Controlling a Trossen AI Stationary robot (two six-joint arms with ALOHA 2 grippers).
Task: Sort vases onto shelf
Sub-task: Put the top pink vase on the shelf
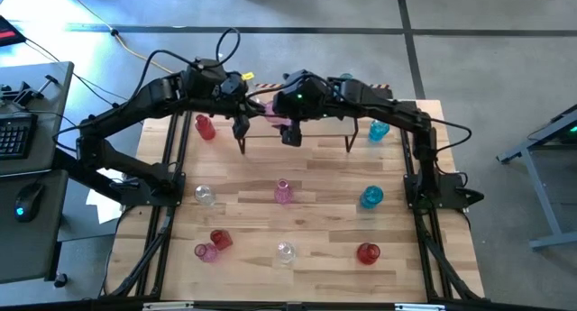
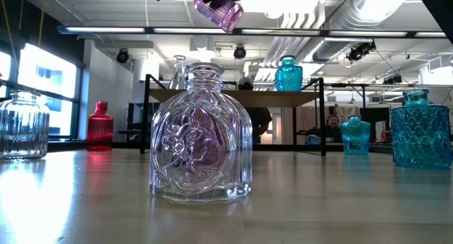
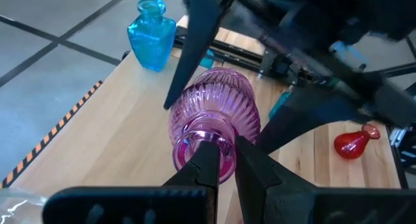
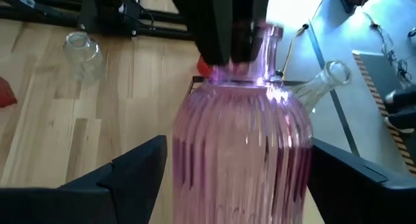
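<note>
The pink ribbed vase [image 3: 214, 130] hung in the air above the shelf [image 1: 311, 135], carried tilted rather than upright. Its long axis ran slantwise, the neck and open mouth pointing toward the left arm and the rounded body toward the right arm. In the low view it showed at the top edge, canted, well above the shelf board.

The left gripper [image 3: 221, 160] was closed on the vase's neck rim, its two dark fingers [image 3: 201, 169] pinching the lip of the mouth with almost no gap between them. The right gripper [image 4: 237, 178] stood with its jaws spread wide, one on each side of the vase's ribbed body; whether the pads touched the glass I could not tell. Both grippers met over the far middle of the desk [image 1: 315, 212], above the shelf.

On the shelf stood a blue vase [image 2: 288, 73] and a clear vase [image 2: 179, 72], both upright. A red vase [image 1: 205, 127] sat on the desk beside the shelf's left end, and another blue vase [image 1: 379, 129] by its right end. Further vases stood scattered upright over the near part of the desk, among them a clear embossed one [image 2: 201, 138] closest to the low camera.
</note>
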